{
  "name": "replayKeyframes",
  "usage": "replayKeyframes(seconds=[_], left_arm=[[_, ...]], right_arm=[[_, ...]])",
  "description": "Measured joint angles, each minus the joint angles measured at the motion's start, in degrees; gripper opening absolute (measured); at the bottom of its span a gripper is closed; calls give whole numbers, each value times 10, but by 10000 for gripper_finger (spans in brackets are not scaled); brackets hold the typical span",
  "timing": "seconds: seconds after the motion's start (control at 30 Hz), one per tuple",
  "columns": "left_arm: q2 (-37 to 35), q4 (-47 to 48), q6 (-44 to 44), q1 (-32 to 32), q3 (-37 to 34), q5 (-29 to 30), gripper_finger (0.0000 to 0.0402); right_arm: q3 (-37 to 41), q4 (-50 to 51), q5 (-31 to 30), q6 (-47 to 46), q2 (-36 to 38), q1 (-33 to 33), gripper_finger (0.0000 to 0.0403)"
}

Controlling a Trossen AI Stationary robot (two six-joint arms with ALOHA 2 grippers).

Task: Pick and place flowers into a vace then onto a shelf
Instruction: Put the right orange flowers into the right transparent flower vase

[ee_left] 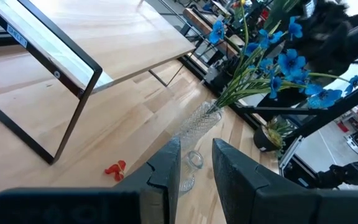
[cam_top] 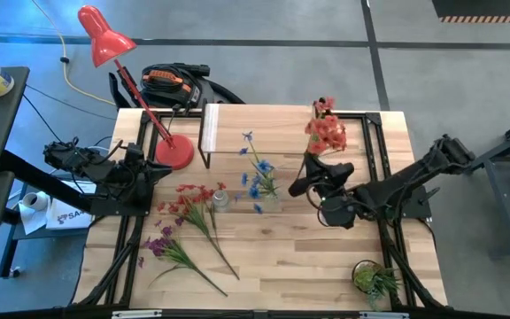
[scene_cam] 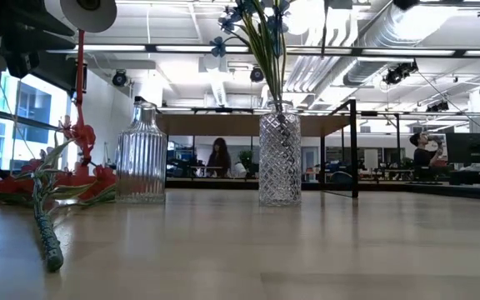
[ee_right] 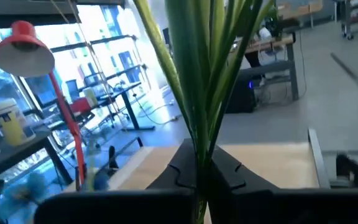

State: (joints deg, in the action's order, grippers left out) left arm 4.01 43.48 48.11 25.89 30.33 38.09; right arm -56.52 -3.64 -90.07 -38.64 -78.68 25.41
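Shelf label reads "SHELF 1"; right gripper (ee_right: pixel 199 167) fingers clamp flowers (ee_right: pixel 207 74).

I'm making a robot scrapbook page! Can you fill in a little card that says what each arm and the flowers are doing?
right gripper: fingers shut on orange-red flowers, held above the table
left gripper: fingers open, waiting at the table's left side
blue flowers: standing in a cut-glass vase
ribbed vase: no flowers in it
red flowers: lying on the table
purple flowers: lying on the table
shelf: nothing on top
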Motion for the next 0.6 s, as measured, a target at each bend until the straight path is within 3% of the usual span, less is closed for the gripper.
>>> replayKeyframes(seconds=[0.3,0.4,0.6], left_arm=[[0,0,0,0,0,0,127],[0,0,0,0,0,0,127],[0,0,-1,0,0,18,127]], right_arm=[[172,-258,5,-29,-5,-11,3],[203,-293,22,-39,-5,-9,3],[216,-310,116,-51,-12,-15,3]])
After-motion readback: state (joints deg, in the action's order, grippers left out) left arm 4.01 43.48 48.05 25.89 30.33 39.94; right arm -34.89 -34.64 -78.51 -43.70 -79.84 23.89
